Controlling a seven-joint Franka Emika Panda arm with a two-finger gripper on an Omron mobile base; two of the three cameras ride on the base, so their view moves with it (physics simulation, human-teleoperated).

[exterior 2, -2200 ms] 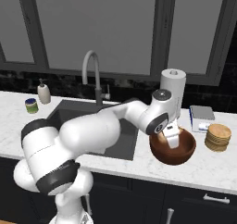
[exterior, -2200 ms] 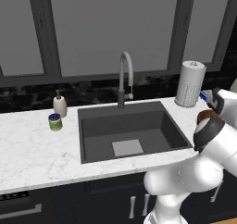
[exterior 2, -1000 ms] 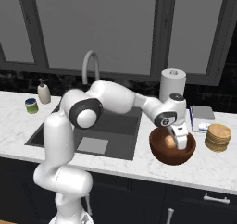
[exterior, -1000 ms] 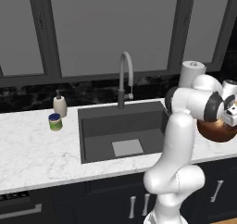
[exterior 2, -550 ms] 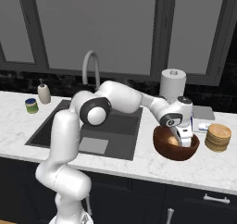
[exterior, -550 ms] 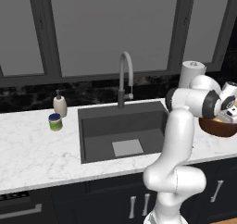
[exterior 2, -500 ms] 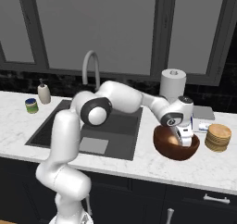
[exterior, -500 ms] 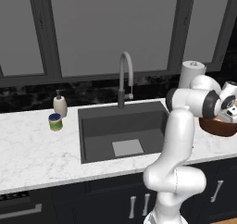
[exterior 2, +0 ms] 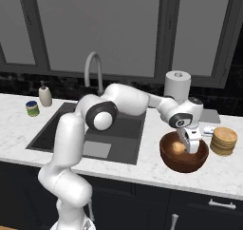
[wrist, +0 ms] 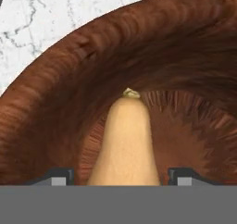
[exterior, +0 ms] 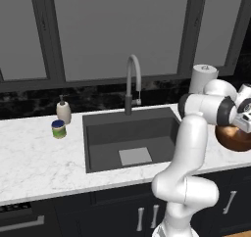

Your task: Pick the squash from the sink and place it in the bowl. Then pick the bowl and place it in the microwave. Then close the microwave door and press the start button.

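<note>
In the hand view the tool (wrist: 120,174) stands spread, its two dark tips at the bottom edge flanking the squash (wrist: 122,142) with a gap on each side, so it pinches nothing. The squash lies straight ahead of the tool, long axis running up the frame, its stem end toward the centre (away from the tips), inside the bowl (wrist: 55,98). In the right base view the bowl (exterior 2: 167,162) sits at centre right on the marble table (exterior 2: 142,169), right of the sink (exterior 2: 128,129).
</note>
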